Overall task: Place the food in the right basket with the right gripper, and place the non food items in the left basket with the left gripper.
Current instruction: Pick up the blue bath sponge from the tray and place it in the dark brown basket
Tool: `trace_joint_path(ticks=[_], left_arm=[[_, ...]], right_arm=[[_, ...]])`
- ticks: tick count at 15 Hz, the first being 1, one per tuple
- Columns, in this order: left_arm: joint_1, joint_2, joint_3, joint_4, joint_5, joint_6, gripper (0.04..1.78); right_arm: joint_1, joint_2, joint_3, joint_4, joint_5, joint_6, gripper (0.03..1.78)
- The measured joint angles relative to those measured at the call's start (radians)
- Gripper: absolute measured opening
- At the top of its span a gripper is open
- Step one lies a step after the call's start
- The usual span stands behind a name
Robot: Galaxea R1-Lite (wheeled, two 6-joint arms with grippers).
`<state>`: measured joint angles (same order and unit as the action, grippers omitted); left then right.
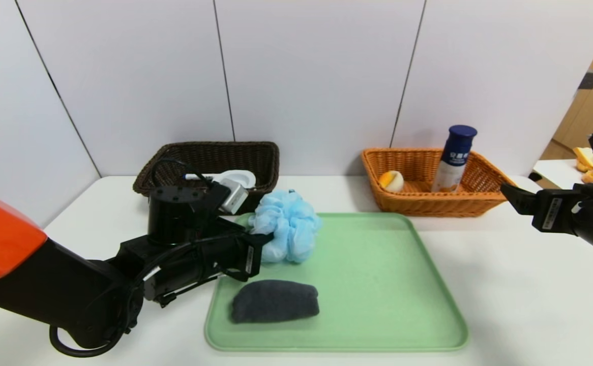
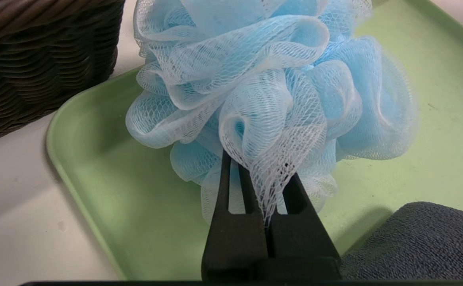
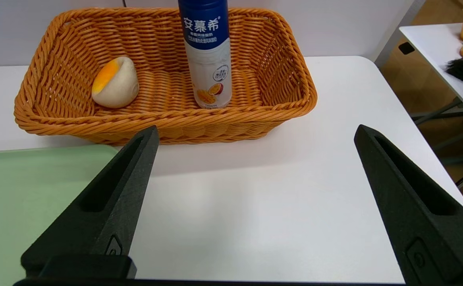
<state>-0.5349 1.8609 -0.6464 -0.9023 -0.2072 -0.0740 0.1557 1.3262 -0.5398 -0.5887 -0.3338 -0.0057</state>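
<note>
The left gripper (image 2: 261, 186) pinches only a thin fold of the light blue mesh bath sponge (image 2: 263, 83) near the dark brown wicker basket (image 1: 215, 162). I think it should lift slowly, so the fold does not slip. The right gripper (image 3: 255, 167) waits wide open beside the orange wicker basket (image 3: 279, 107).

Left gripper (image 2: 261, 186) low and reaching forward, jaws pinched tight on a fold of blue bath pouf (image 2: 271, 87), orange-shelled arm stretched in from the left. Right gripper (image 3: 255, 159) parked off to the right, above the table, fingers spread wide, holding nothing.
</note>
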Motion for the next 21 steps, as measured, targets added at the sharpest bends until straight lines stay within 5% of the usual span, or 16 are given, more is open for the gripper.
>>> trace_joint_path(ticks=[14, 17, 21], left_arm=[[-0.036, -0.135, -0.055, -0.131, -0.168, -0.024, 0.06], [0.060, -0.186, -0.158, -0.089, -0.166, -0.024, 0.06], [0.295, -0.213, -0.326, 0.140, -0.170, 0.006, 0.06]], right_arm=[[-0.029, 0.026, 0.006, -0.003, 0.027, 0.001, 1.69], [-0.029, 0.037, 0.007, -0.005, 0.030, 0.003, 1.69], [-0.030, 0.033, 0.011, -0.005, 0.029, 0.001, 1.69]])
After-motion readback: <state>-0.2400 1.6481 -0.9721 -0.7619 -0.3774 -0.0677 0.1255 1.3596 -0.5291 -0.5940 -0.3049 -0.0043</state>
